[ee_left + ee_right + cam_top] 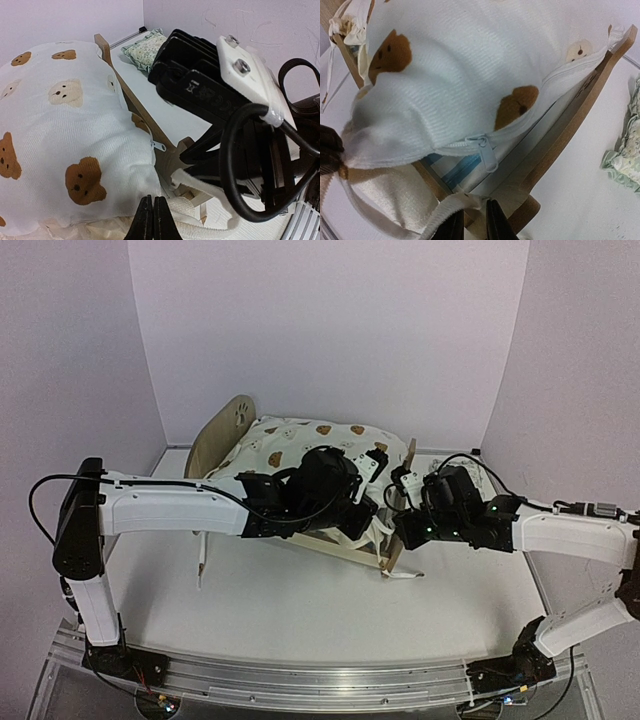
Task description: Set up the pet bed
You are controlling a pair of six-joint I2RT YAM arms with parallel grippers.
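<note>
The pet bed (232,426) stands at the table's middle, its paw-print headboard at the far left and its low footboard (388,556) at the near right. The cream bear-print quilt (310,440) lies heaped over it. The blue-striped mattress (456,173) shows under the quilt's zipped edge. My left gripper (153,220) is shut, pinching the quilt's corner at the footboard; its fingers (330,150) show with the cloth gathered to them. My right gripper (474,225) is nearly closed on the quilt's white tie strap (445,205) at the footboard's corner post (520,212).
The small green-patterned pillow (145,47) lies on the table beyond the bed's right side, and also shows in the right wrist view (622,160). Loose white straps (402,575) trail on the table below the footboard. The two arms meet closely over the bed's foot. Walls close in on three sides.
</note>
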